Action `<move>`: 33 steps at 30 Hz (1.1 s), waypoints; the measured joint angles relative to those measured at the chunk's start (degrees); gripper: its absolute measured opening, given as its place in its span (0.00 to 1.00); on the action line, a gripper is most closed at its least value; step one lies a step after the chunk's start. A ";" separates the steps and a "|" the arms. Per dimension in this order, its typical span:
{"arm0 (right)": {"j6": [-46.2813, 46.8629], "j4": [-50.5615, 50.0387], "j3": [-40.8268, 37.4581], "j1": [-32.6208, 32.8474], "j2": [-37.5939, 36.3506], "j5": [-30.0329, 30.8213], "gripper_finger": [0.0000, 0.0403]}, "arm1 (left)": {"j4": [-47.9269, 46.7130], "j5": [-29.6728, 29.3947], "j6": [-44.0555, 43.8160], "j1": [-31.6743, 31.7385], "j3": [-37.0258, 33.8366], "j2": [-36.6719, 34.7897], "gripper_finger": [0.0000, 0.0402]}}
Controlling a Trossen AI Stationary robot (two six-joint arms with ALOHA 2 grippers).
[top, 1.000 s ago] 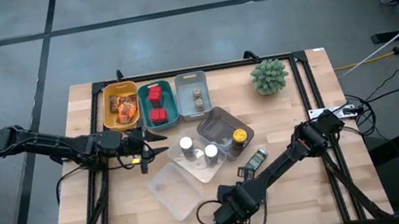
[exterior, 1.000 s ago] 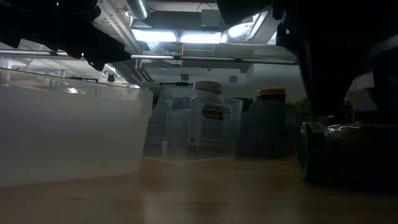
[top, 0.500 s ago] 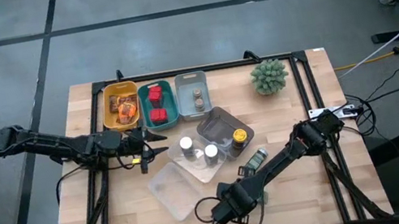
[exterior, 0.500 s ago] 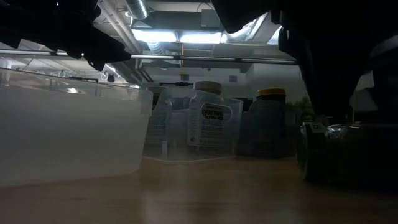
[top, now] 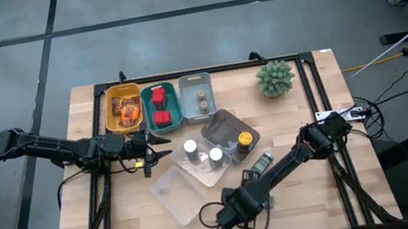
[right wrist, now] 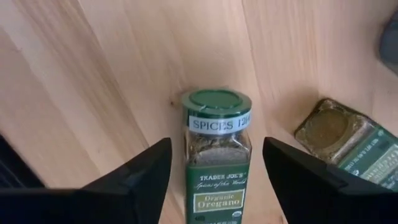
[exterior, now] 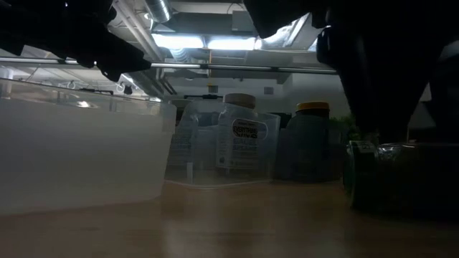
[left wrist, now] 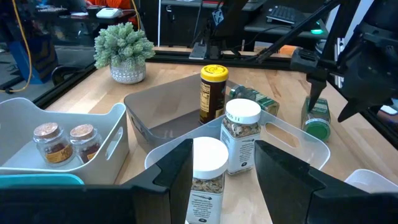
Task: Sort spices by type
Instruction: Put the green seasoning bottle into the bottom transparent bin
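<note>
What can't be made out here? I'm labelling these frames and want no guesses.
- Oregano jar: right wrist view cuts off its base.
- Right hand: high view, arm covers its fingers.
- Second green jar: cut by picture edge.
- Yellow bin contents: too small.

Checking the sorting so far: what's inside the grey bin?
The grey bin holds two tiny brown jars standing side by side.

Orange foil packets (top: 126, 109), red cubes (top: 159, 106) and two tiny brown jars (top: 203, 98) sit in three separate bins along the far edge. Two white-capped bottles (top: 202, 152) and a yellow-lidded jar (top: 245, 137) stand upright mid-counter. One green-capped oregano jar (right wrist: 217, 155) lies flat on the wood, a second green-labelled jar (right wrist: 348, 140) lying near it.
</note>
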 joint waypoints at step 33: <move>-10.93 10.36 -7.45 -1.49 -0.09 -1.09 0.51 | -0.33 0.00 -0.02 0.00 0.00 -0.02 0.39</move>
